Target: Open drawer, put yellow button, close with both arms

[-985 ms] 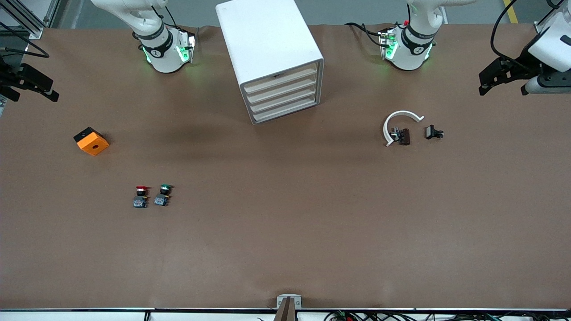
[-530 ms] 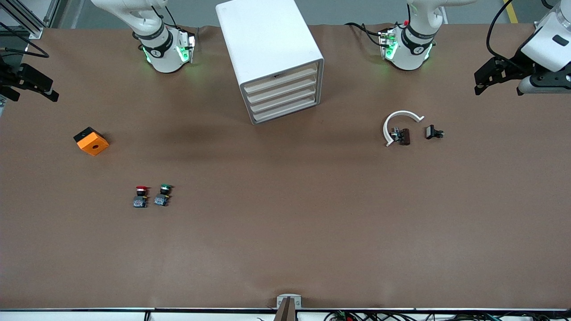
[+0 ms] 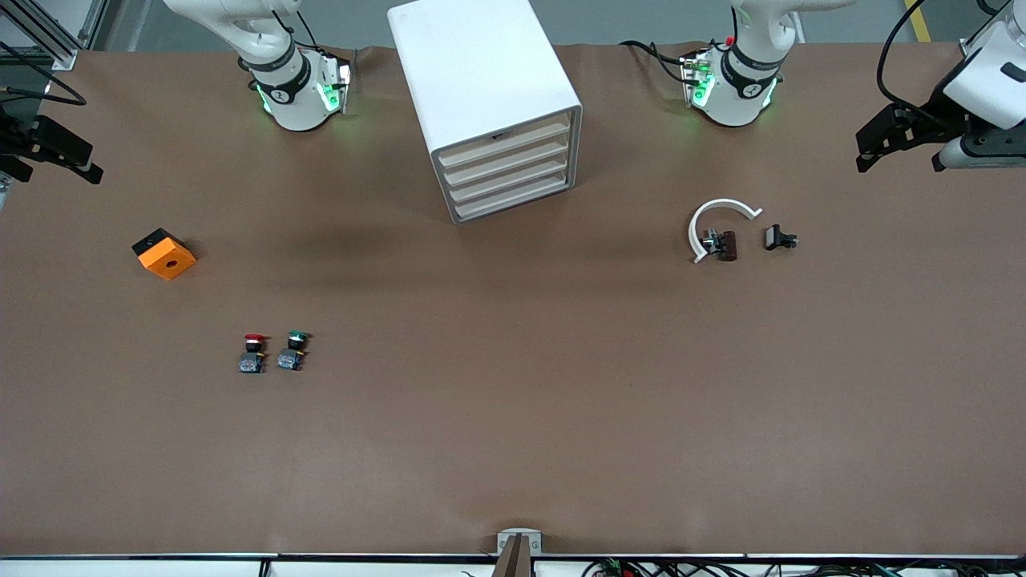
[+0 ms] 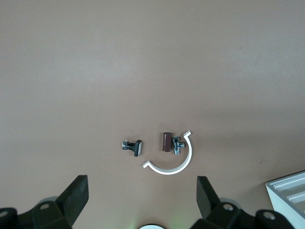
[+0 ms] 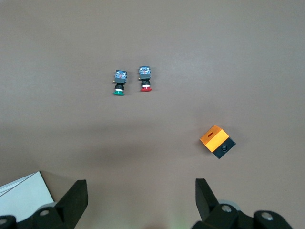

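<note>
The white cabinet (image 3: pixel 473 64) stands at the robots' side of the table, between the two bases. Its uppermost drawer (image 3: pixel 503 136) is shut, like the three below it. Corners of the cabinet show in the left wrist view (image 4: pixel 290 188) and the right wrist view (image 5: pixel 24 191). The yellow button is on the table. My left gripper (image 3: pixel 898 164) hangs open and empty over the table's edge at the left arm's end; its own view shows it wide open (image 4: pixel 143 191). My right gripper (image 3: pixel 60 176) hangs open and empty over the right arm's end (image 5: pixel 141 193).
A red-capped button (image 3: pixel 253 353) and a green-capped button (image 3: pixel 293 350) stand side by side nearer the front camera. The yellow button (image 3: pixel 163 253) lies toward the right arm's end. A white C-shaped ring (image 3: pixel 705 220), a brown part (image 3: pixel 727 245) and a small black part (image 3: pixel 777 237) lie toward the left arm's end.
My left gripper has shifted a little at the table's end, first inward, then slightly outward. My right gripper has barely moved. Nothing on the table has moved.
</note>
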You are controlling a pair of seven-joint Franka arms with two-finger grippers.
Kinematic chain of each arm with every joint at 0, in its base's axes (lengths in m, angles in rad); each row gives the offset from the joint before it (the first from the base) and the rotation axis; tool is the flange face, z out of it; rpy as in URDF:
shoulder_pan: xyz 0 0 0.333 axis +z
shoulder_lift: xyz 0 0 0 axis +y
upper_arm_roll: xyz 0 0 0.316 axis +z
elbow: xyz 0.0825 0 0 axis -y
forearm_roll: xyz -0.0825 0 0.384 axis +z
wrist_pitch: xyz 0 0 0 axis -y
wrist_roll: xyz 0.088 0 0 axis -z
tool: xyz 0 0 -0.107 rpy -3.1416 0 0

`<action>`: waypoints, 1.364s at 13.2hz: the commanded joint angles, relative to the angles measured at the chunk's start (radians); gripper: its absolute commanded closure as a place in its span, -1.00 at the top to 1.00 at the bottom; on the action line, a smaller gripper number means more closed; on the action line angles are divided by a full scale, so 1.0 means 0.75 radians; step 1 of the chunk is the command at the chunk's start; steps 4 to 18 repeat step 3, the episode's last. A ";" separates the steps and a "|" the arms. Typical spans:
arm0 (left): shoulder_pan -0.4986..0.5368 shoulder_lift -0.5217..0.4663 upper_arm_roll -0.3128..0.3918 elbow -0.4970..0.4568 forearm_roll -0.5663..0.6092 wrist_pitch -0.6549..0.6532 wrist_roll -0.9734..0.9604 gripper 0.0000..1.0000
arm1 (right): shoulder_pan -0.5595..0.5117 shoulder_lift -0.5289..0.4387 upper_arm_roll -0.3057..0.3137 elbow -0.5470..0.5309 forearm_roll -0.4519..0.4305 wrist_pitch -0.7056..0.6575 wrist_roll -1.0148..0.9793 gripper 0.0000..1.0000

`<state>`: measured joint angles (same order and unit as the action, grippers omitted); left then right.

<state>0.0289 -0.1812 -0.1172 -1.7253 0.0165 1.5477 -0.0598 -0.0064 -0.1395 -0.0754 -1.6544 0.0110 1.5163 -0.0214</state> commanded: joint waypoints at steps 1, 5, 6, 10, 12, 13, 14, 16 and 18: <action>0.011 0.021 0.001 0.036 -0.016 -0.006 0.004 1.00 | -0.002 -0.033 0.004 -0.030 -0.029 0.017 0.018 1.00; 0.011 0.021 0.009 0.040 -0.016 -0.006 0.006 1.00 | -0.002 -0.033 0.004 -0.030 -0.039 0.019 0.018 1.00; 0.011 0.021 0.009 0.040 -0.016 -0.006 0.006 1.00 | -0.002 -0.033 0.004 -0.030 -0.039 0.019 0.018 1.00; 0.011 0.021 0.009 0.040 -0.016 -0.006 0.006 1.00 | -0.002 -0.033 0.004 -0.030 -0.039 0.019 0.018 1.00; 0.011 0.021 0.009 0.040 -0.016 -0.006 0.006 1.00 | -0.002 -0.033 0.004 -0.030 -0.039 0.019 0.018 1.00; 0.011 0.021 0.009 0.040 -0.016 -0.006 0.006 1.00 | -0.002 -0.033 0.004 -0.030 -0.039 0.019 0.018 1.00; 0.011 0.021 0.009 0.040 -0.016 -0.006 0.006 1.00 | -0.002 -0.033 0.004 -0.030 -0.039 0.019 0.018 1.00; 0.011 0.021 0.009 0.040 -0.016 -0.006 0.006 1.00 | -0.002 -0.033 0.004 -0.030 -0.039 0.019 0.018 1.00; 0.011 0.021 0.009 0.040 -0.016 -0.006 0.006 1.00 | -0.002 -0.033 0.004 -0.030 -0.039 0.019 0.018 1.00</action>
